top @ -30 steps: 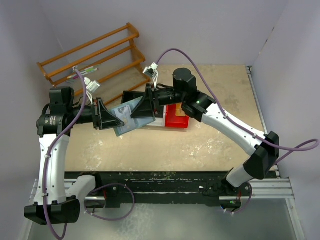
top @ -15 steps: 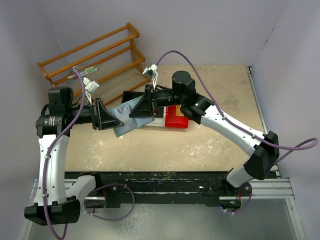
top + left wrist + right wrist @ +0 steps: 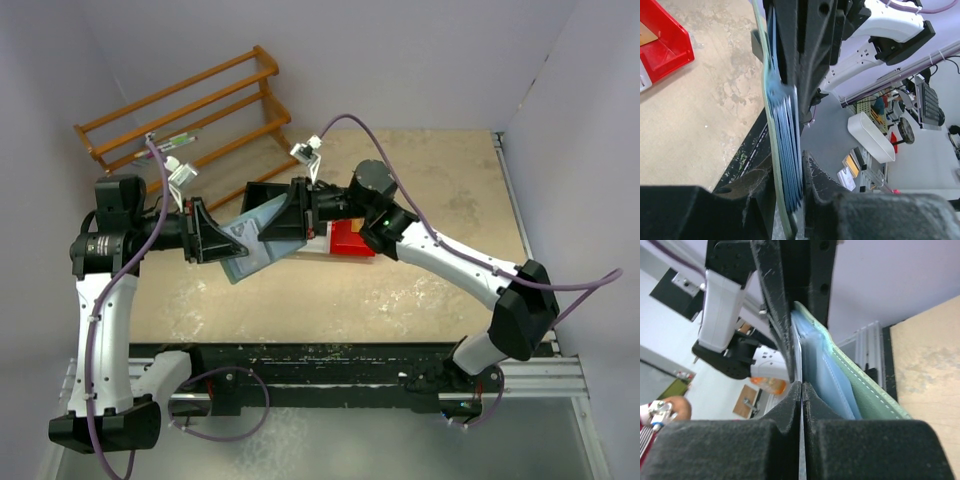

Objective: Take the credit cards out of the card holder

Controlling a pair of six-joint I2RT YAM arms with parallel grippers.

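Card holder (image 3: 250,250): grey-green outside and pale teal inside, held clear of the table, toward 9 o'clock from the table's middle. A red bin (image 3: 352,240) is at its 3 o'clock and a wooden rack (image 3: 180,110) at its 11 o'clock.

Holds:
- The left gripper (image 3: 222,240) is clamped on the holder's 8 o'clock end, seen edge-on between its pads.
- The right gripper (image 3: 801,385), at 1 o'clock, has its fingers pressed onto a thin pale edge just inside the pockets. This is apparently a credit card (image 3: 801,450).

Handling, judged:
- The holder is light, soft and floppy, so it is best braced near the spine.
- The card is stiff, thin and slick. It is best taken flat across its exposed edge and drawn straight along the pocket, because a skewed pull could bind it or drag the holder.
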